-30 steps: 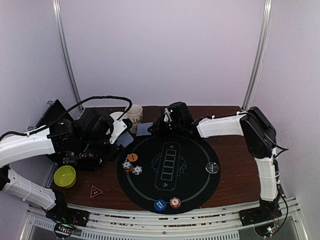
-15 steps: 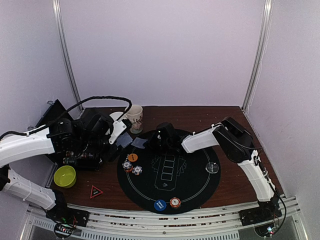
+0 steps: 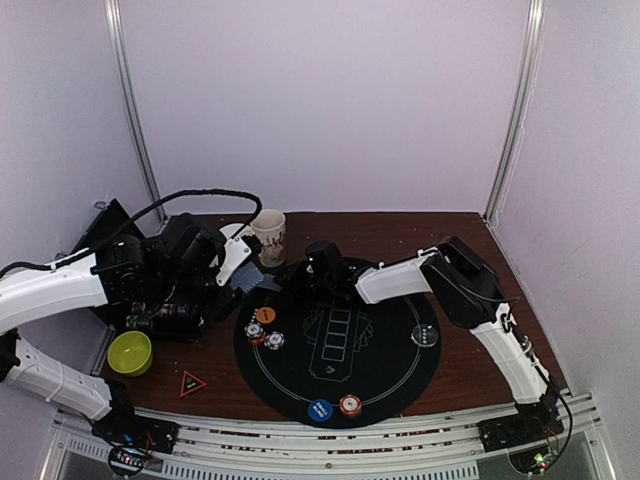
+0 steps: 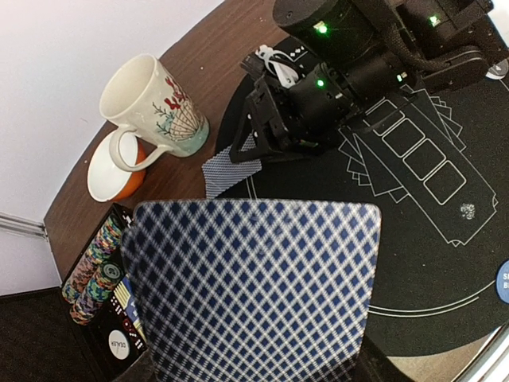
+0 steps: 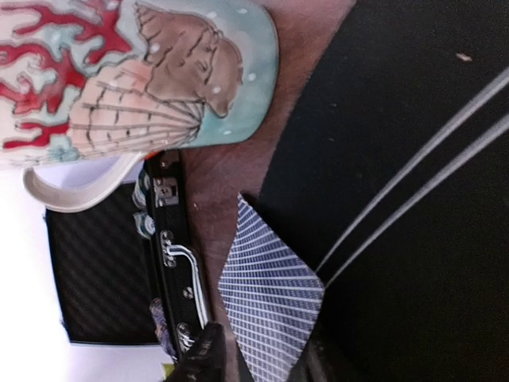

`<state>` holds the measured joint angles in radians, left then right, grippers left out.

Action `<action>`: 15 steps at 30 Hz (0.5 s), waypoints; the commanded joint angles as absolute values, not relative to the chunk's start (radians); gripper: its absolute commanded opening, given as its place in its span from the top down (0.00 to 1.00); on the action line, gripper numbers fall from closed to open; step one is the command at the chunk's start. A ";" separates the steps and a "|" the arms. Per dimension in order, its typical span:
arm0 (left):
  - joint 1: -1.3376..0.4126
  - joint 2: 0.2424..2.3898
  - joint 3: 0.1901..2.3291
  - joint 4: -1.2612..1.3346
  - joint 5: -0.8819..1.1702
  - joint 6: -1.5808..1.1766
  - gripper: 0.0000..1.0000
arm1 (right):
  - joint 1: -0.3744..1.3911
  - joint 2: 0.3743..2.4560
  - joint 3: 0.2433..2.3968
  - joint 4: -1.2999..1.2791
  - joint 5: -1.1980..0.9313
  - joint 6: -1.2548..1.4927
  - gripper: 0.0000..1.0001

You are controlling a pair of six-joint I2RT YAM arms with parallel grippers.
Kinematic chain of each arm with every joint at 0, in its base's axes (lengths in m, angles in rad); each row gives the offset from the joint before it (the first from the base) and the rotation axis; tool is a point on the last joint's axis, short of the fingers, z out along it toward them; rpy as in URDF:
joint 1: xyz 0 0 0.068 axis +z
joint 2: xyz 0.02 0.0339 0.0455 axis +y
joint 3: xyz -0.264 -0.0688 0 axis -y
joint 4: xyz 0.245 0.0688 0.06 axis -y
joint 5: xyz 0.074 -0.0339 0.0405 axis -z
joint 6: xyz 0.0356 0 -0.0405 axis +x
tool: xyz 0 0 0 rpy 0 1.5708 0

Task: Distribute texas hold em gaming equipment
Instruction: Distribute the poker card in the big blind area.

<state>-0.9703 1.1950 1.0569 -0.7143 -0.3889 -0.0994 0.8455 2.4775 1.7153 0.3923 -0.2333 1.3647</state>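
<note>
The left arm (image 3: 60, 285) reaches out from its side with the forearm near level. Its black wrist is turned so the left gripper (image 3: 243, 268) points toward the other arm, jaws clamped on a stack of playing cards (image 4: 254, 294) held flat before its camera. The right arm (image 3: 490, 310) rises steeply, folds at the elbow and stretches low. The right gripper (image 3: 300, 272) tilts downward, jaws closed on a playing card, near the left gripper's tips.

Left arm (image 3: 55, 288): white shells, black joints, thick black cable (image 3: 210, 193) looped overhead. Right arm (image 3: 395, 282): white links, black elbow, thin wires. Right wrist: black housing (image 4: 342, 56), green LEDs (image 4: 320, 29). Right claw (image 5: 256, 360): black fingers.
</note>
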 commanded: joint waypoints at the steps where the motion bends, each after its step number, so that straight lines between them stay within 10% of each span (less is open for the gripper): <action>1: -0.965 1.182 1.095 -0.699 -0.391 -0.080 0.39 | 0.850 2.404 1.701 0.279 -0.249 1.203 0.54; 15: -0.965 1.196 1.116 -0.686 -0.299 0.028 0.40 | 0.811 1.846 1.478 -0.012 -0.352 0.461 0.00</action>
<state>-0.9703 1.1957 1.0782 -0.7219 -0.3283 -0.0185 0.8352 2.0090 1.5299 0.0784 -0.2543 0.7559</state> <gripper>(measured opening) 0.600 0.960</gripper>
